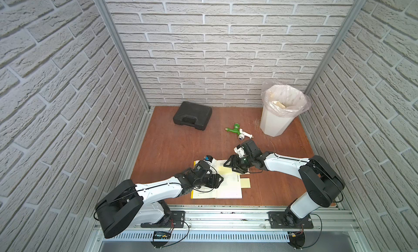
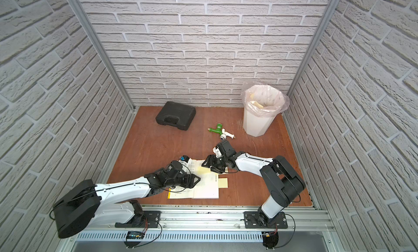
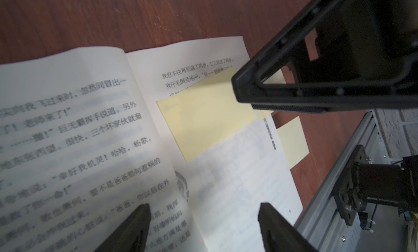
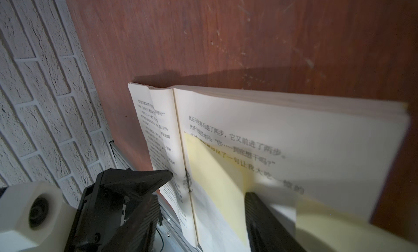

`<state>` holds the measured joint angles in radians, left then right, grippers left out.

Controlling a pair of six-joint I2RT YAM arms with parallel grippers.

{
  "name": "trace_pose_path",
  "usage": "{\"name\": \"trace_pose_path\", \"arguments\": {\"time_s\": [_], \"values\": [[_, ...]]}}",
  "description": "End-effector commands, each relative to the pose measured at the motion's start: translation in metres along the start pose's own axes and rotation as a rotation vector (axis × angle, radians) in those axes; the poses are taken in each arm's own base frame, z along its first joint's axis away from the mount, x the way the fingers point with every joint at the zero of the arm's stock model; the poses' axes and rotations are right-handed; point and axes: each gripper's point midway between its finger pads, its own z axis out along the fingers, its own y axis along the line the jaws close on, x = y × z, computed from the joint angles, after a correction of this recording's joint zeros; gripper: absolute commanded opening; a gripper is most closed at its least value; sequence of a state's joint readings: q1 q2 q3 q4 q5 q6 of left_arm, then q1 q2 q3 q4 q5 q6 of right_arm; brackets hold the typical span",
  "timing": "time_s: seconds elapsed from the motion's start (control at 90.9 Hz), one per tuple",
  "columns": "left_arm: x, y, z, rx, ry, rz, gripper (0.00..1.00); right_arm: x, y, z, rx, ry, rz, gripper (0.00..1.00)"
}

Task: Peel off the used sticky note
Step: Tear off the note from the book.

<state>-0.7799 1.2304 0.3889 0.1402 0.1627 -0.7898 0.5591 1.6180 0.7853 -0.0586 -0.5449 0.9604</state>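
An open book [image 1: 228, 189] [image 2: 207, 189] lies near the table's front edge. A pale yellow sticky note [image 1: 224, 171] [image 2: 203, 170] [image 3: 203, 117] is stuck on its right page. My right gripper [image 1: 229, 168] [image 2: 207, 167] [image 4: 209, 185] is open at the note's right edge. In the right wrist view that edge of the sticky note [image 4: 217, 183] curls up off the page between the jaws, close against one finger. My left gripper [image 1: 220, 179] [image 2: 198, 178] [image 3: 203, 207] is open low over the book's middle, its fingers either side of the spine.
Another yellow note [image 1: 245, 183] [image 3: 293, 144] lies on the table just right of the book. A lined white bin [image 1: 271, 124] stands at the back right. A green and white tap [image 1: 237, 131] and a black case [image 1: 192, 118] lie behind the book.
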Motion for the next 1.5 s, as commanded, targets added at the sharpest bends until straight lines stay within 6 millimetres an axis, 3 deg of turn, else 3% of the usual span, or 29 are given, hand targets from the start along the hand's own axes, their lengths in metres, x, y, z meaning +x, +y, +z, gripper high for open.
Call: {"name": "trace_pose_path", "arguments": {"time_s": [0.0, 0.572, 0.814, 1.188, 1.485], "values": [[0.006, 0.015, 0.003, -0.052, 0.007, -0.018, 0.80, 0.002, 0.015, 0.003, -0.067, 0.018, -0.027, 0.60], [0.007, 0.018, 0.003, -0.060, 0.005, -0.025, 0.80, 0.003, 0.021, 0.020, -0.173, 0.058, 0.063, 0.17], [0.007, 0.018, 0.003, -0.062, 0.006, -0.026, 0.80, -0.003, 0.024, 0.023, -0.210, 0.043, 0.102, 0.06], [0.008, 0.020, 0.003, -0.065, 0.007, -0.030, 0.80, -0.015, 0.030, 0.021, -0.242, 0.000, 0.142, 0.04], [0.008, 0.019, 0.003, -0.061, 0.007, -0.028, 0.80, -0.021, 0.038, 0.002, -0.222, -0.040, 0.095, 0.04]]}}
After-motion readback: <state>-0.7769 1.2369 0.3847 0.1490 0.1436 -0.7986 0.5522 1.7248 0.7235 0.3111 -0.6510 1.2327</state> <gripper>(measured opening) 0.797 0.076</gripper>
